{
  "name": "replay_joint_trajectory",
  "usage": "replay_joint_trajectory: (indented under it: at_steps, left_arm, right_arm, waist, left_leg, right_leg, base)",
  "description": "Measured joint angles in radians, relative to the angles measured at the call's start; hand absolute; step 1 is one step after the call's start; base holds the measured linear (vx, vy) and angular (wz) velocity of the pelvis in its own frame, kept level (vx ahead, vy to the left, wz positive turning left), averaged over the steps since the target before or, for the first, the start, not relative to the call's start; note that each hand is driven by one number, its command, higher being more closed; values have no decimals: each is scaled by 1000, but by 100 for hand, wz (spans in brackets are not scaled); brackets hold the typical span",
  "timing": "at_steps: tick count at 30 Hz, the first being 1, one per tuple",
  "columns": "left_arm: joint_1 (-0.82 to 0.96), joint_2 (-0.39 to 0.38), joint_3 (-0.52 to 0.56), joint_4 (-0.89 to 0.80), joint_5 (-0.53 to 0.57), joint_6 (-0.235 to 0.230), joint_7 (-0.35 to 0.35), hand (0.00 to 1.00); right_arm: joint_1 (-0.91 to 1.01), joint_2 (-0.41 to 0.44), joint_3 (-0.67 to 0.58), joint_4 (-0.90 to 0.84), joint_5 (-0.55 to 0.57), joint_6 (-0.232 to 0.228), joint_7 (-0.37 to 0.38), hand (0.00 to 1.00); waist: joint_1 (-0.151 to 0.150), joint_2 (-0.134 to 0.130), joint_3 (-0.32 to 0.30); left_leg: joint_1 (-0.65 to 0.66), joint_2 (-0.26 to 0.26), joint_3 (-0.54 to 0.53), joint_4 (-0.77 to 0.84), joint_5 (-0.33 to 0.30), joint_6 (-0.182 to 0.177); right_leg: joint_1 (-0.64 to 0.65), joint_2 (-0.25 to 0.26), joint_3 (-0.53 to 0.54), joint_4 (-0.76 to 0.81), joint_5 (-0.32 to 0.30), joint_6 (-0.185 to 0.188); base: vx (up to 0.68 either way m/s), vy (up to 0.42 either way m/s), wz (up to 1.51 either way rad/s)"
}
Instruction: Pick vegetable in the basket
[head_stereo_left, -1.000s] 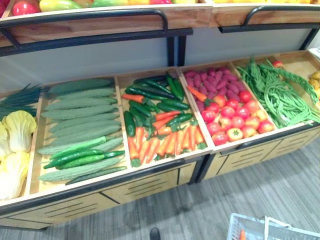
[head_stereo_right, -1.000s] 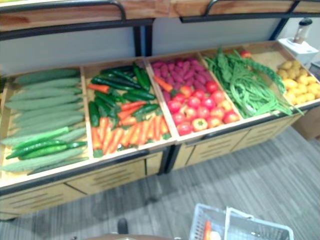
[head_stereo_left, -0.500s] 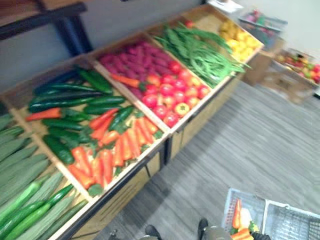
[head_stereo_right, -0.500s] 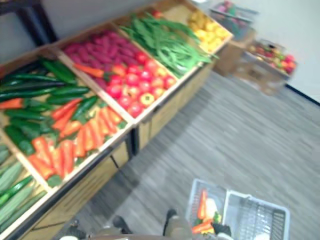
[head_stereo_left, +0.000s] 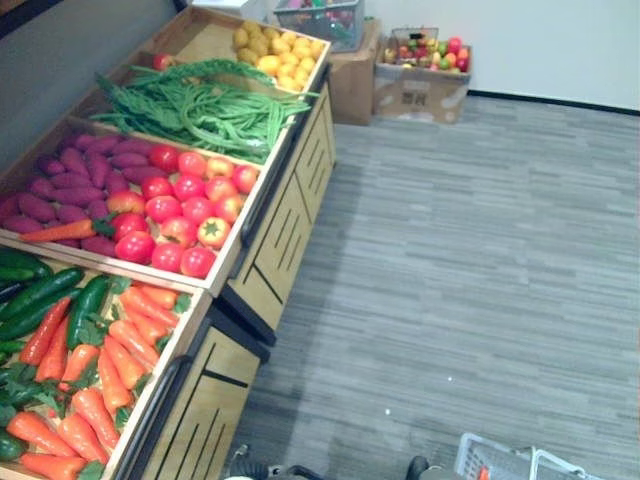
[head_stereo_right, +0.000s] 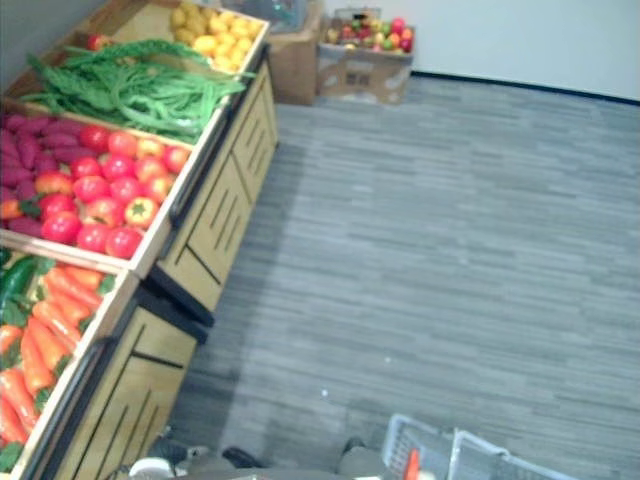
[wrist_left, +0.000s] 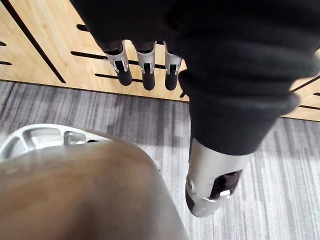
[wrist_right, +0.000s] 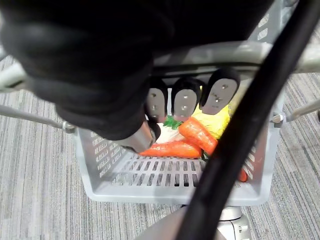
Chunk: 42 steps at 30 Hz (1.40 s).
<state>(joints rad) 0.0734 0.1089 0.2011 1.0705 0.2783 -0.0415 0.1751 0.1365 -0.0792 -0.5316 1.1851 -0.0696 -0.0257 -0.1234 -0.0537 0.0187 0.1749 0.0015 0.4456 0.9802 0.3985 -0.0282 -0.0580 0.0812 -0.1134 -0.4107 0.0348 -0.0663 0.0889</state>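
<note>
Your target sits in the grey basket (wrist_right: 175, 185): two carrots (wrist_right: 197, 134) lie on its slatted bottom, touching each other, with a yellow vegetable (wrist_right: 220, 122) just behind them. You will find the same basket low at the right of the head views, held above the grey floor (head_stereo_left: 480, 250).

Right hand (wrist_right: 186, 102): fingers side by side, curled under the basket's grey handle (wrist_right: 210, 52), thumb closing from the other side.

Left hand (wrist_left: 145, 70): fingers straight, close together, holding nothing; thumb apart. It hangs in front of a slotted wooden panel (wrist_left: 45, 40).

To your left, a wooden produce stand (head_stereo_left: 285, 230) carries tomatoes (head_stereo_left: 180, 215) and green beans (head_stereo_left: 200, 105) in adjacent compartments.
</note>
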Motion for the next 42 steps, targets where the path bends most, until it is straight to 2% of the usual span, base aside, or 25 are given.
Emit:
replay_joint_trajectory:
  at_steps: [1, 2, 3, 4, 7, 9, 10, 11, 13, 17, 18, 29, 36, 38, 40, 41, 42]
  left_arm:
    - [0, -2, 1, -4, -1, 0, 1, 0]
    - [3, -8, 3, -10, -1, -2, 6, 0]
    - [10, -16, 8, -16, -2, -4, 14, 0]
    - [15, -35, 30, -16, -4, -6, 16, 0]
    - [19, -43, 41, -15, -35, -11, 16, 0]
    - [29, -45, 42, -13, -38, -16, 15, 0]
    - [27, -35, 43, -7, -37, -16, 14, 0]
    - [35, -32, 42, -6, -35, -16, 15, 0]
    - [49, -24, 56, -1, -29, -14, 15, 0]
    - [60, -19, 35, 6, -20, -14, 13, 0]
    - [59, 10, -15, 46, -20, -15, -4, 0]
    - [68, 9, 5, 63, -41, -24, -5, 0]
    - [81, 1, 41, 64, -80, -39, -9, 0]
    - [77, 0, 42, 59, -81, -44, -9, 0]
    - [75, -2, 38, 40, -80, -44, -11, 0]
    - [75, 3, 30, 35, -80, -44, -17, 0]
    - [76, 2, 29, 35, -81, -45, -20, 0]
  right_arm:
    - [0, -4, 1, 0, 0, -2, 1, 100]
    - [1, -9, 10, 0, 0, -3, 0, 100]
    - [-6, -32, 32, 0, 0, -6, 1, 100]
    - [-25, -61, 52, 0, -2, -9, 0, 100]
    - [-28, -72, 77, 1, -7, -30, 1, 100]
    - [-32, -76, 76, -1, -6, -39, 3, 100]
    - [-38, -67, 70, 0, -6, -42, 3, 100]
    - [-34, -58, 70, 0, -6, -45, 5, 100]
    - [-23, -36, 67, 0, 10, -44, 8, 100]
    - [0, -33, 67, 0, 56, -44, 10, 100]
    - [34, -40, 127, 10, 127, -44, 41, 100]
    - [34, -40, 129, 18, 127, -44, 40, 100]
    - [26, -42, 156, 18, 127, -44, 41, 100]
    - [15, -43, 154, 15, 127, -45, 41, 100]
    - [9, -41, 140, -1, 131, -50, 42, 100]
    - [7, -36, 128, -3, 144, -53, 42, 100]
    - [0, -34, 124, -6, 150, -53, 41, 100]
  waist:
    - [1, 2, 3]
    - [3, -7, 12]
    - [10, -6, 13]
    - [20, 2, 16]
    - [32, 6, 17]
    - [30, 13, 12]
    - [30, 1, 16]
    - [34, -4, 14]
    - [36, -31, 1]
    - [31, -35, -30]
    - [28, -49, -94]
    - [30, -51, -95]
    - [39, -55, -91]
    - [46, -54, -74]
    - [45, -61, -57]
    - [38, -60, -46]
    - [40, -68, -28]
  left_leg:
    - [-2, 3, -41, 17, 8, -9]
    - [-17, -1, -139, 46, 16, -6]
    - [-52, -62, -350, 38, -14, -32]
    - [-50, -184, -611, -27, -48, -61]
    - [-18, -279, -891, -140, -112, -75]
    - [13, -283, -997, -212, -160, -74]
    - [9, -288, -968, -240, -178, -65]
    - [1, -296, -957, -239, -179, -61]
    - [3, -327, -936, -247, -177, -48]
    - [25, -366, -898, -287, -170, -27]
    - [74, -368, -883, -330, -158, -28]
    - [74, -363, -911, -327, -156, -31]
    - [88, -356, -877, -309, -171, -35]
    - [74, -347, -856, -248, -211, -30]
    - [44, -351, -852, -187, -257, -7]
    - [46, -360, -851, -168, -274, 2]
    - [57, -363, -838, -168, -278, 10]
  right_leg:
    - [5, 1, 16, 0, -2, -3]
    - [10, 0, 42, 2, -5, -8]
    - [7, -17, 87, 3, -6, -9]
    - [-15, -33, 149, 13, -4, -7]
    - [-61, -15, 235, 28, -6, -4]
    - [-80, 4, 261, 4, 19, 24]
    - [-73, 0, 279, -45, 66, 35]
    - [-77, -6, 289, -65, 87, 36]
    - [-79, -35, 310, -88, 110, 56]
    - [-100, -68, 348, -88, 117, 66]
    - [-95, -60, 342, -88, 122, 74]
    - [-59, -57, 307, -123, 134, 71]
    - [-59, -50, 336, -134, 145, 72]
    - [-74, -47, 349, -96, 137, 68]
    - [-138, -63, 364, 40, 73, 70]
    - [-186, -78, 358, 165, 35, 65]
    - [-270, -90, 346, 329, 32, 35]
  base:
    - [-100, -88, -38]
    - [-136, -43, -54]
    - [-201, 51, -108]
    - [-206, 97, -114]
    - [-109, 135, -80]
    - [-87, 159, -49]
    - [-89, 180, -46]
    - [-87, 173, -36]
    - [-23, 141, -23]
    - [30, 101, -23]
    - [12, 10, -7]
    - [2, -7, 7]
    - [-2, -10, -14]
    - [-73, 24, -33]
    - [-89, 58, -15]
    - [-67, 56, -13]
    - [-88, 82, -18]
